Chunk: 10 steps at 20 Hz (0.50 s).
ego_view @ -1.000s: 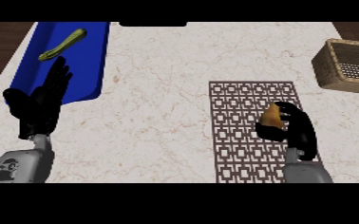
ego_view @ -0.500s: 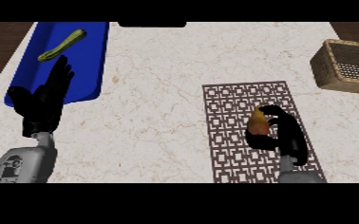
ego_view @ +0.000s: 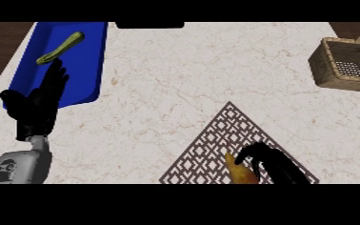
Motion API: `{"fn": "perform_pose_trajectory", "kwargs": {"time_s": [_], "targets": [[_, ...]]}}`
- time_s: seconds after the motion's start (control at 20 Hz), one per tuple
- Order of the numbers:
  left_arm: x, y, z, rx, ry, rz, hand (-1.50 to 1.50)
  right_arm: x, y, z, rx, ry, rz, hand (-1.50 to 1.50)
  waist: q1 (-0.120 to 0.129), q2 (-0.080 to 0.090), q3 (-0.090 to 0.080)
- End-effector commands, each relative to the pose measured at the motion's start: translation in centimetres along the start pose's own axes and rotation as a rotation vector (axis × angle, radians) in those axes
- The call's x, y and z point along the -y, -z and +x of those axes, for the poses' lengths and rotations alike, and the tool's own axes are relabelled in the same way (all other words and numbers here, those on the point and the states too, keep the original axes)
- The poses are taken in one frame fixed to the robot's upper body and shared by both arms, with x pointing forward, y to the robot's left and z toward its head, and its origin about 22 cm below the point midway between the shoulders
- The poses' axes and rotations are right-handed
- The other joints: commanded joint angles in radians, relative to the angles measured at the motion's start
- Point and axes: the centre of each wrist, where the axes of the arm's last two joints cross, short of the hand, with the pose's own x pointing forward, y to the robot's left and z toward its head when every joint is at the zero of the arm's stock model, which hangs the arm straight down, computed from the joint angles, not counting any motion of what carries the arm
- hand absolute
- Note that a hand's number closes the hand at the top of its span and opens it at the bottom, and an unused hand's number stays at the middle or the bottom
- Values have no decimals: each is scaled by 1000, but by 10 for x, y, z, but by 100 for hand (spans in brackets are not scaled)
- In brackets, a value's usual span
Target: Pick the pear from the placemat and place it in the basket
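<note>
1. Wicker is the material of the basket [ego_view: 337,64] that we find at the right edge of the marble counter [ego_view: 197,76]. We see only its perforated floor inside; no item shows within the part that is in view.
2. We note a blue tray [ego_view: 88,52] at the counter's left, far side. It holds one long green vegetable [ego_view: 61,48], lying at a slant across its upper half. We cannot tell what kind it is.
3. We record a dark lattice placemat [ego_view: 225,138] at the lower middle of the counter, turned so that one corner points away from the robot.
4. We find the pear [ego_view: 239,173], yellow-orange, over the placemat's near part, at the lower edge of the view. It is well apart from the basket.
5. We observe the right hand [ego_view: 277,168] just beside the pear, its fingers curled round the pear from the right side. Part of the pear is hidden by the hand and cut off by the lower edge of the view.
6. We observe the left hand [ego_view: 38,105] at the left edge, fingers straight and pointing up, holding nothing. Its fingertips reach past the near edge of the tray, below the green vegetable.
7. We note a dark object [ego_view: 150,25] at the counter's far edge, too little of it in view to identify.
</note>
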Motion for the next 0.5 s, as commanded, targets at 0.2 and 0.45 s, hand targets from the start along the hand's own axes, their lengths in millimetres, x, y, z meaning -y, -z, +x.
{"fn": "perform_pose_trajectory", "kwargs": {"time_s": [0.2,0.45], "targets": [[2,-7,-6,-19,8,25,0,46,-83,4,383,262,-68,150,-33,7,4],[-15,2,6,0,15,42,0,102,-131,16,447,304,-142,150,-21,11,3]]}}
